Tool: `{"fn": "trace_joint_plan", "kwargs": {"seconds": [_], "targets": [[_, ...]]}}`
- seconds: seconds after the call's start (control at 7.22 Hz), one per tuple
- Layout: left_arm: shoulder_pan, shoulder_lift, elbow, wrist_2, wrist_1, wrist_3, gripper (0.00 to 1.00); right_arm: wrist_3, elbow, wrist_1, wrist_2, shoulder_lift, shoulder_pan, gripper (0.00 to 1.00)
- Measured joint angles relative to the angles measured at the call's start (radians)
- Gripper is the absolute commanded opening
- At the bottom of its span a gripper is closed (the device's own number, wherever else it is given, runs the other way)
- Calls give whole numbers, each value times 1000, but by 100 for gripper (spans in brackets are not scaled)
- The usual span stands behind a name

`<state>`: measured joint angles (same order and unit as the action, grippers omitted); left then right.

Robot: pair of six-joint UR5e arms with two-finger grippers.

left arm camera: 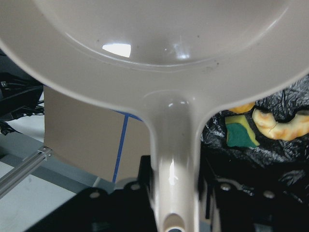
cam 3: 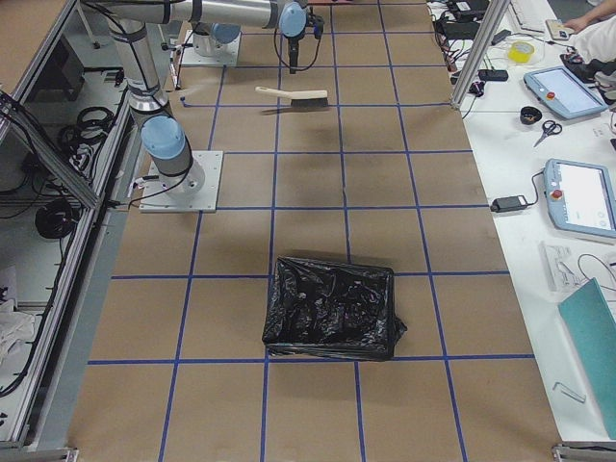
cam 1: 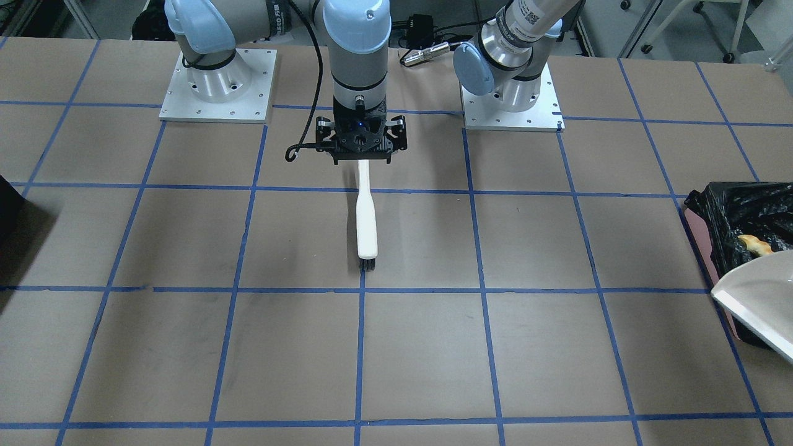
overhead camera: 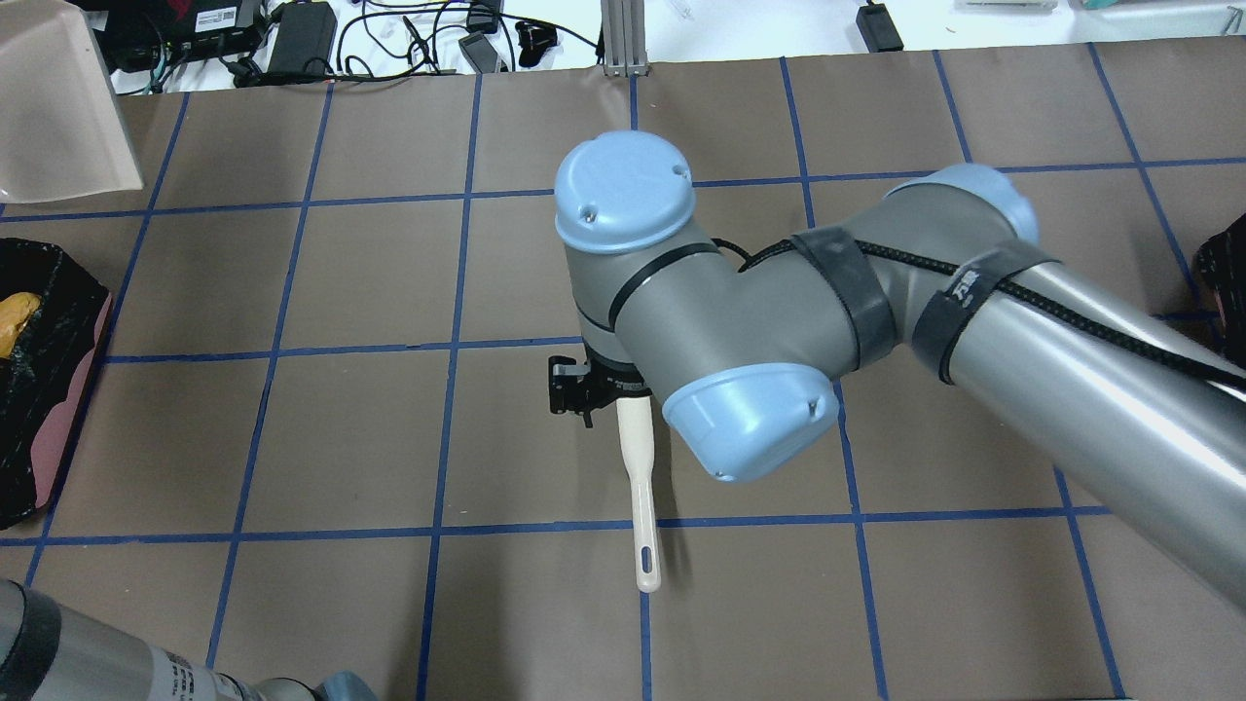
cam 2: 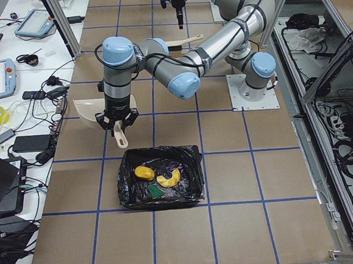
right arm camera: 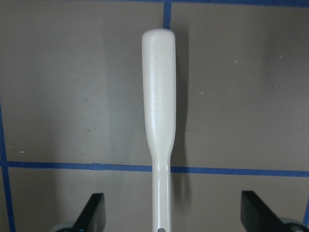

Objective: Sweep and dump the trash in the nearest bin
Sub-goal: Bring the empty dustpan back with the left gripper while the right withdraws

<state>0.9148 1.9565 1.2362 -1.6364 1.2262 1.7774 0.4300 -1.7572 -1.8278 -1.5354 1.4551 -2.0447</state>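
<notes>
The trash lies inside the bin (cam 2: 161, 176), which is lined with a black bag: an orange lump (cam 2: 144, 172), a pale curved piece (cam 2: 170, 179) and a yellow-green wedge (left arm camera: 241, 133). My left gripper (cam 2: 117, 121) is shut on the handle of the white dustpan (left arm camera: 176, 159), which hangs tilted by the bin's rim (cam 1: 697, 217). No trash shows on the pan (cam 1: 762, 297). A white brush (cam 1: 367, 217) lies flat mid-table. My right gripper (cam 1: 362, 148) hovers open over its handle (right arm camera: 159, 96), one finger (right arm camera: 91, 212) wide to each side.
A second black-bagged container (cam 3: 332, 308) stands toward the table's right end. Both arm bases (cam 1: 217, 80) sit on plates at the robot's side. Blue tape lines grid the brown table (cam 1: 421, 359). Cables and devices lie beyond the far edge (overhead camera: 389, 39).
</notes>
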Motion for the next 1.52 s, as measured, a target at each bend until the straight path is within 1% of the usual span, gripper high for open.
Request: {"fn": "trace_joint_plan", "kwargs": {"seconds": [0.14, 0.42, 0.55, 0.69, 0.97, 1.11, 1.25, 1.52], "targets": [[35, -14, 16, -3, 62, -159, 0, -59, 24, 36, -3, 27, 48, 100], [121, -44, 31, -7, 214, -499, 0, -257, 37, 128, -16, 94, 164, 100], [181, -59, 42, -6, 276, -680, 0, -337, 40, 151, -36, 126, 228, 100], [256, -65, 58, -3, 308, -874, 0, -402, 46, 157, -54, 149, 303, 100], [411, -47, 83, 7, 320, -1218, 0, -537, 78, 156, -74, 168, 456, 100], [487, -33, 103, 23, 316, -1358, 0, -574, 94, 160, -82, 173, 517, 100], [553, -20, 125, 46, 305, -1459, 0, -587, 107, 164, -93, 180, 547, 100], [675, 19, 146, 75, 260, -1590, 0, -588, 122, 178, -102, 191, 563, 100]]}}
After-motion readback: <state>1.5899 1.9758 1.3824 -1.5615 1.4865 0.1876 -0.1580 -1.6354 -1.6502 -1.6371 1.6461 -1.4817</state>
